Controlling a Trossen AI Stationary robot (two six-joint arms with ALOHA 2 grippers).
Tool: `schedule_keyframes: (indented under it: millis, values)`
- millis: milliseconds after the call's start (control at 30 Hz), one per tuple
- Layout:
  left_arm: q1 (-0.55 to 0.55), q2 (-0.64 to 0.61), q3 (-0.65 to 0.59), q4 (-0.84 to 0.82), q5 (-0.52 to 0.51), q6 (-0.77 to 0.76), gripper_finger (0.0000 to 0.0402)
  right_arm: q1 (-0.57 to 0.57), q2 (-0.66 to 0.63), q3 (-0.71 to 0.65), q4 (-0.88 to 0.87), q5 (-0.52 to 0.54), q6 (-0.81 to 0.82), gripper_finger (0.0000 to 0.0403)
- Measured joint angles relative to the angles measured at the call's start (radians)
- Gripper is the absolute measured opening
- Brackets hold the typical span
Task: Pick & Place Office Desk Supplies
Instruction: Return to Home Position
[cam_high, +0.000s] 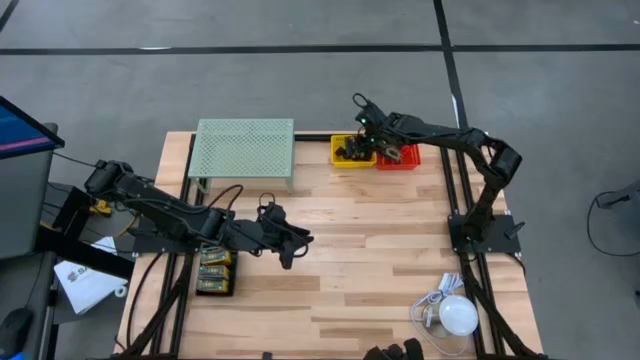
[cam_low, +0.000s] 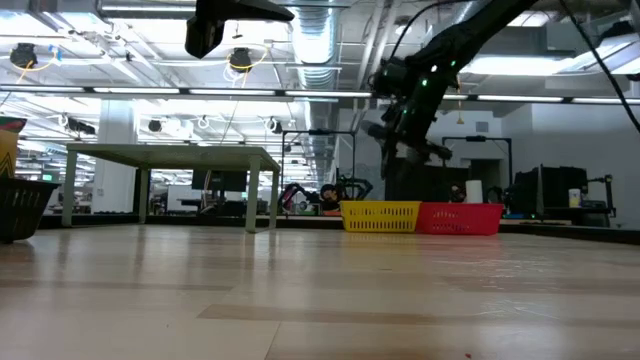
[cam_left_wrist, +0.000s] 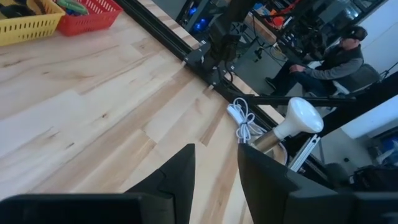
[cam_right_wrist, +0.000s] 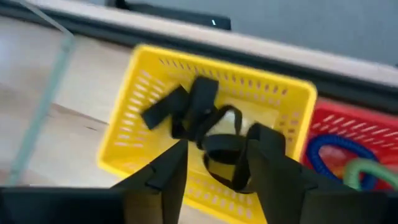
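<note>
Hovering over yellow basket (cam_right_wrist: 127, 134): R gripper (cam_right_wrist: 219, 142), fingers fairly wide apart, nothing pinched. Black bands (cam_right_wrist: 193, 106) heaped in basket, just below & beyond tips. To home cleanly: lift straight up first, check no band loop hooked on a tip, then pull back. Basket rim close under tips; red basket (cam_right_wrist: 367, 134) w/ blue & green rings just beside; mesh stand (cam_high: 242, 148) near on other side. Free room mostly upward. L gripper (cam_left_wrist: 216, 151) waiting over bare table (cam_high: 380, 230), fingers narrowly apart, empty.
</note>
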Motion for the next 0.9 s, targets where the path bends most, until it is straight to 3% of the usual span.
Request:
schedule_keyframes:
  millis: [133,267,367,500,567,667,733,800,900]
  values:
    - [-0.002,0.000,0.000,-0.008,0.003,0.059,0.0116,0.032,-0.077,0.000,0.022,0.006,-0.011,0.0177]
    - [-0.019,-0.025,0.000,-0.050,0.097,0.167,0.0116,0.116,-0.176,0.000,0.062,0.005,-0.136,0.0185]
    - [-0.070,-0.095,0.002,-0.241,0.102,0.193,0.0116,0.191,-0.250,0.001,0.044,0.001,-0.215,0.0184]
    - [-0.188,-0.224,-0.019,-0.569,0.015,0.061,0.0115,0.278,-0.335,0.001,-0.057,0.021,-0.225,0.0180]
    - [-0.284,-0.312,-0.076,-0.607,-0.033,-0.049,0.0115,0.323,-0.376,0.001,-0.130,0.051,-0.210,0.0180]
    - [-0.438,-0.433,-0.206,-0.514,-0.114,-0.186,0.0115,0.391,-0.432,0.000,-0.216,0.100,-0.174,0.0183]
    - [-0.491,-0.470,-0.294,-0.375,-0.155,-0.187,0.0115,0.434,-0.474,0.000,-0.254,0.141,-0.147,0.0185]
    - [-0.478,-0.467,-0.373,-0.228,-0.162,-0.130,0.0115,0.470,-0.515,0.000,-0.277,0.186,-0.117,0.0186]
    - [-0.358,-0.419,-0.443,0.017,-0.113,0.027,0.0116,0.510,-0.564,0.000,-0.312,0.240,-0.069,0.0185]
